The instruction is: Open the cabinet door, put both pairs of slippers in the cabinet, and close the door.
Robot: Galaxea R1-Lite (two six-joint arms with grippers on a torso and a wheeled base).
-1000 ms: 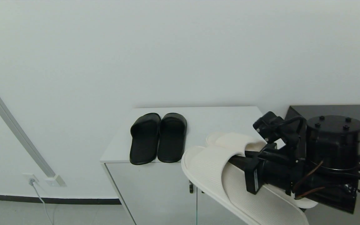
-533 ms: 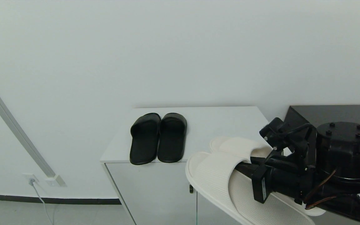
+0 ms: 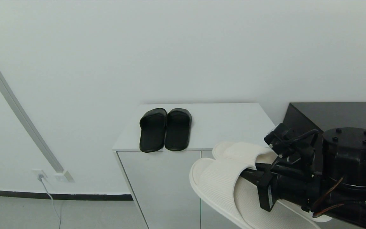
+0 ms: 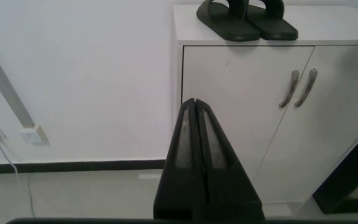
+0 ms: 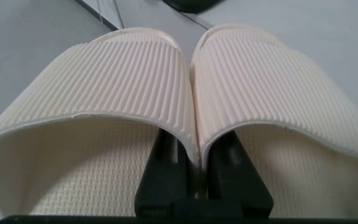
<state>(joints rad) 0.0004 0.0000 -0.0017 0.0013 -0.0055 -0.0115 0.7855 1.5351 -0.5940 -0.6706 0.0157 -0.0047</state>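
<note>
Gripping the pair of cream ribbed slippers [image 5: 185, 87], the right gripper [image 5: 199, 177] has one finger tucked inside each slipper. It pinches their two neighbouring upper walls together, closed down on that doubled fabric. In the head view the white pair [image 3: 227, 178] hangs in the air at the robot's right, toes pointing toward the cabinet [image 3: 167, 178], soles jutting well past the fingers. The left gripper [image 4: 194, 146] has its fingers pressed flat together with nothing between them, and it faces the cabinet front.

Both cabinet doors are closed, and their two upright handles [image 4: 289, 88] stand side by side at the middle seam. The black slippers [image 3: 165, 129] lie side by side on the cabinet top, at its front edge and toward its left side. A dark desk [image 3: 335, 111] stands just beside the cabinet on the right. A wall socket with a trailing cable [image 3: 48, 194] sits low on the wall to the left.

The likely risks:
- The hold is only on soft, thin fabric, so a quick swing could let one slipper slide free.
- The long soles could knock the cabinet edge or a door as it swings.
- With the doors shut, the empty left gripper probably has to part its fingers and catch a slim handle, and a poor grip there could slip off.
</note>
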